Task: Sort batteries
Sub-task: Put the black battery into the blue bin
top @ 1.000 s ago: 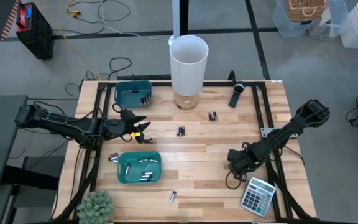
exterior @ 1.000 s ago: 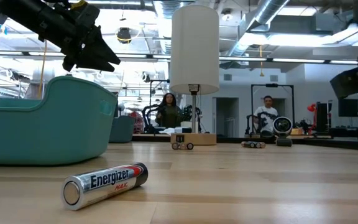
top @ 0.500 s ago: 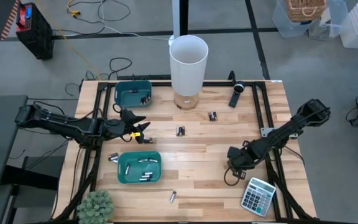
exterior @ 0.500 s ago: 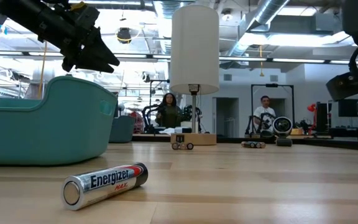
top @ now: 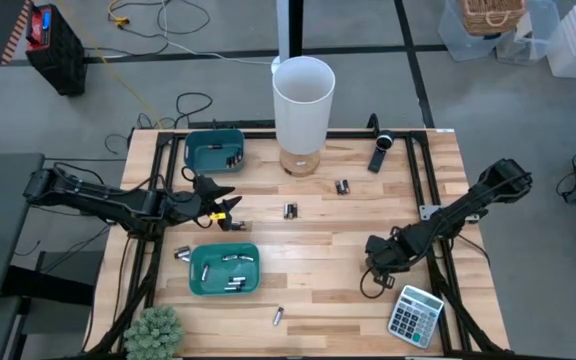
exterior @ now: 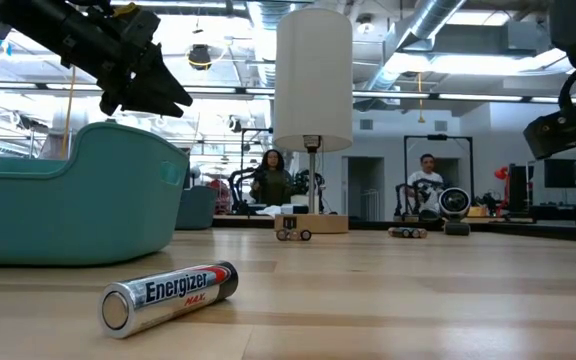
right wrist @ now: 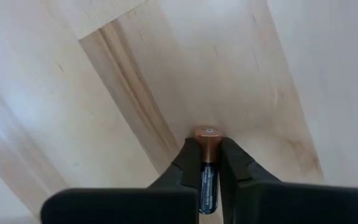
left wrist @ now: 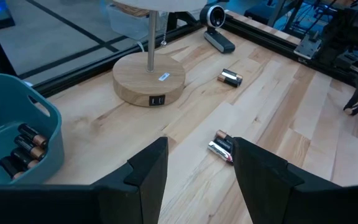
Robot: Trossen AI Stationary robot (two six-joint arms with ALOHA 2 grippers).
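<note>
Pinching a copper-topped battery [right wrist: 206,163] near the bench's right edge, the right gripper [right wrist: 205,163] has it clamped for lifting binward; the left gripper [left wrist: 196,163] hovers open, probably lined up on two loose cells mid-bench [left wrist: 221,147].

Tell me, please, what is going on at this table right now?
A two-armed robot is sorting batteries. The right gripper is down at the table, shut on a battery. The left gripper hangs open between the two teal bins, holding nothing. Loose batteries lie on the wood.
</note>
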